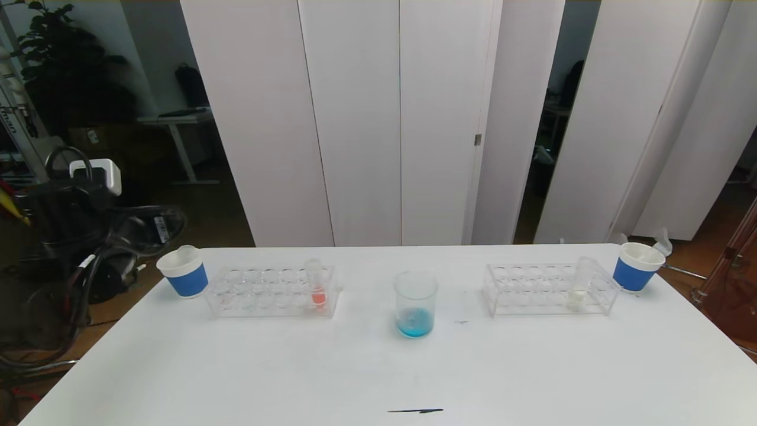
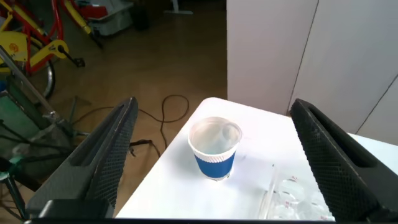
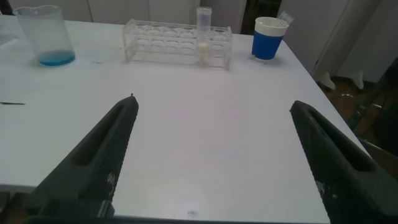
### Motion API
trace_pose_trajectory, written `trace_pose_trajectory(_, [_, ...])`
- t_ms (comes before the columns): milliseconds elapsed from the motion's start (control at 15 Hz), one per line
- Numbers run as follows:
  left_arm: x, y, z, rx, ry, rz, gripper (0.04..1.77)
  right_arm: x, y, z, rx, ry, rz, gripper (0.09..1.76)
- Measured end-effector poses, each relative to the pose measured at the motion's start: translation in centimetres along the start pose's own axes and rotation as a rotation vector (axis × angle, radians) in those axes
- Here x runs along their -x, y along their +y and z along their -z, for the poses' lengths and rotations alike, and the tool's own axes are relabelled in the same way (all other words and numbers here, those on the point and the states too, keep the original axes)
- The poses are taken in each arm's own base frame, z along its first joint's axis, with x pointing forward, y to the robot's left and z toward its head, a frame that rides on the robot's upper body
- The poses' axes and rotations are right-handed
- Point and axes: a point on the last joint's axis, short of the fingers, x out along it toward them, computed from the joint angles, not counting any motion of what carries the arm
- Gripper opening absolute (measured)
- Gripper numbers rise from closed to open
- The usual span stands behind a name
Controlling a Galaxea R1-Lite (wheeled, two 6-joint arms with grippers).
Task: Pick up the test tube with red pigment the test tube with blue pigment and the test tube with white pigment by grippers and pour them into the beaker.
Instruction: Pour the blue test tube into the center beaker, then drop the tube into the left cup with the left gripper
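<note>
Working down from the broad white table (image 1: 378,378), I see the clear straight-sided glass beaker (image 1: 416,303) at its middle, blue pigment already pooled inside: rigid, steady, needs no grip. The slim clear round-bottomed test tube with white pigment (image 1: 579,284) stands upright in the right clear rack (image 1: 508,290); light, slick, breakable, so I'd pinch its upper wall gently. My left tool (image 2: 211,155) and right tool (image 3: 211,155) both gape wide, empty

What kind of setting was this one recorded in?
Probably a mock chemistry bench set up in an office or lab room: clear tube racks and a beaker on a white table, backed by white partition panels.
</note>
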Motion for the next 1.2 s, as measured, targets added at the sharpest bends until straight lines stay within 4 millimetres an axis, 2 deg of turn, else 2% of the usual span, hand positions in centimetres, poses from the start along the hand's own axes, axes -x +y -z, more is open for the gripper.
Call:
trace_pose_trajectory(333, [10.6,4.0,-3.6,-0.043,0.019,0.084,1.75,0.0,0.0,0.0,0.000,0.000,0.001,1.75])
trace_pose_trajectory(600, [20.0,7.8,-4.3,-0.047,0.011,0.108,1.75,0.0,0.0,0.0,0.000,0.000,0.001,1.75])
trace_pose_trajectory(800, [26.4,10.2,-2.9,-0.037,-0.013,0.116,1.75,0.0,0.0,0.0,0.000,0.000,0.001,1.75])
trace_pose_trajectory(933, [30.0,11.6,-1.4,-0.032,-0.039,0.134,1.75,0.0,0.0,0.0,0.000,0.000,0.000,1.75])
trace_pose_trajectory(1067, [32.7,12.7,0.6,-0.021,-0.061,0.161,1.75,0.0,0.0,0.0,0.000,0.000,0.000,1.75])
trace_pose_trajectory(1200, [34.3,13.5,2.5,-0.004,-0.105,0.190,1.75,0.0,0.0,0.0,0.000,0.000,0.000,1.75])
